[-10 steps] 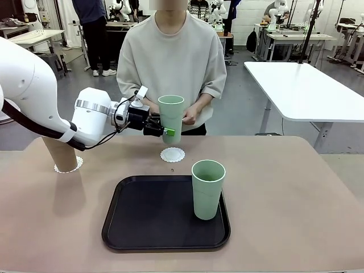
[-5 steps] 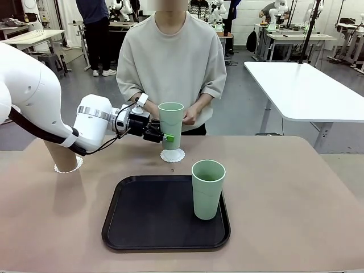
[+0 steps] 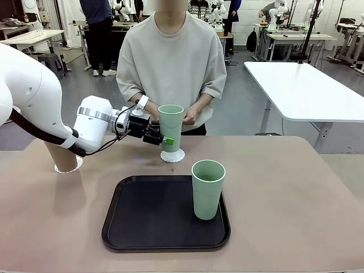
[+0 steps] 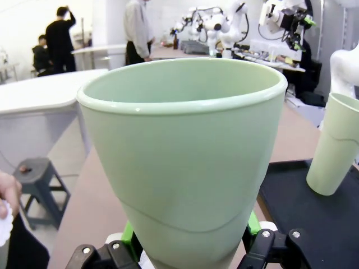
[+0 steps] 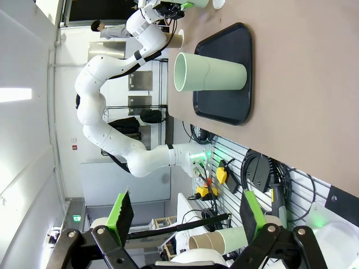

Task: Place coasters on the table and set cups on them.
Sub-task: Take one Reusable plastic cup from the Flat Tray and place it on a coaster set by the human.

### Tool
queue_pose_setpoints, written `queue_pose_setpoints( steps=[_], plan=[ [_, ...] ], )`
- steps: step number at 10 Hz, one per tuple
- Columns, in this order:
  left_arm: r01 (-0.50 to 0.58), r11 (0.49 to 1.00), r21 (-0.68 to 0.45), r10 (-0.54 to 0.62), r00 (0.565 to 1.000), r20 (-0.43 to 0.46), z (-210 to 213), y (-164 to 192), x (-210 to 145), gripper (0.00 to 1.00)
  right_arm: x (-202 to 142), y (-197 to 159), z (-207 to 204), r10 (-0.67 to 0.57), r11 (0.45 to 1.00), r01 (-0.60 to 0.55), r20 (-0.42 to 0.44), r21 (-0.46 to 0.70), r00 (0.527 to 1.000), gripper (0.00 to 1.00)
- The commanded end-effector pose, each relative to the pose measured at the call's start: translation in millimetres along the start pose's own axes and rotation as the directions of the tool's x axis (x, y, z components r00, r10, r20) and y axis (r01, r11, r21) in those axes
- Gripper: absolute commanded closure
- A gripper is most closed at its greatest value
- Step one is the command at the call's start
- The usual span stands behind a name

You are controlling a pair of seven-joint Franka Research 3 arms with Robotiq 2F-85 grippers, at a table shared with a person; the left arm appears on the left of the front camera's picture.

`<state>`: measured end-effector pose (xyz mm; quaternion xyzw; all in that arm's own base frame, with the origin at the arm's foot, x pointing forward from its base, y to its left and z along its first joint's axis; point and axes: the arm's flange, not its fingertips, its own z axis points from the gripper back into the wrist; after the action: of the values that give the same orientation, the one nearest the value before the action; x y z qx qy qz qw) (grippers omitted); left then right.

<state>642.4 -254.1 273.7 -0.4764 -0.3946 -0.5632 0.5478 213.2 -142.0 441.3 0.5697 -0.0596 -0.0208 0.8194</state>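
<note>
My left gripper is shut on a pale mint green cup, held upright with its base down at a white lacy coaster on the beige table; whether it rests there I cannot tell. The left wrist view has this cup close up between the green pads. A tan-brown cup stands on another coaster at the far left. A second mint cup stands on the black tray. My right gripper is open, holding nothing, off the table's side.
A person stands at the far side, one hand just behind the held cup. In the left wrist view a hand sits at the left edge beside the table. The table's right third is bare.
My left gripper has brought the mint cup down from above the middle coaster to the coaster. The other cups and the tray have not moved.
</note>
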Motion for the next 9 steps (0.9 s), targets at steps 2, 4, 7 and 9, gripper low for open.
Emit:
queue_pose_setpoints(
  steps=[2, 4, 7, 9],
  plan=[
    [0.045, 0.999, -0.014, -0.045, 0.999, -0.026, -6.4, 5.0, -7.6, 0.18, -0.4, -0.1, 0.5, 0.004, 1.0, -0.004, 0.0, 0.013, 1.0, 0.0],
    [0.065, 0.998, -0.018, -0.065, 0.998, -0.004, -8.3, 5.0, -11.9, 0.18, -0.4, -0.1, 0.5, 0.004, 1.0, -0.004, 0.0, 0.013, 1.0, 0.0],
    [0.077, 0.997, -0.026, -0.077, 0.997, 0.01, -11.8, 5.2, -17.9, 0.18, -0.4, -0.1, 0.5, 0.004, 1.0, -0.004, 0.0, 0.013, 1.0, 0.0],
    [0.075, 0.997, -0.031, -0.074, 0.997, 0.008, -12.5, 7.9, -19.5, 0.18, -0.4, -0.1, 0.5, 0.004, 1.0, -0.004, 0.0, 0.013, 1.0, 0.0]
  ],
)
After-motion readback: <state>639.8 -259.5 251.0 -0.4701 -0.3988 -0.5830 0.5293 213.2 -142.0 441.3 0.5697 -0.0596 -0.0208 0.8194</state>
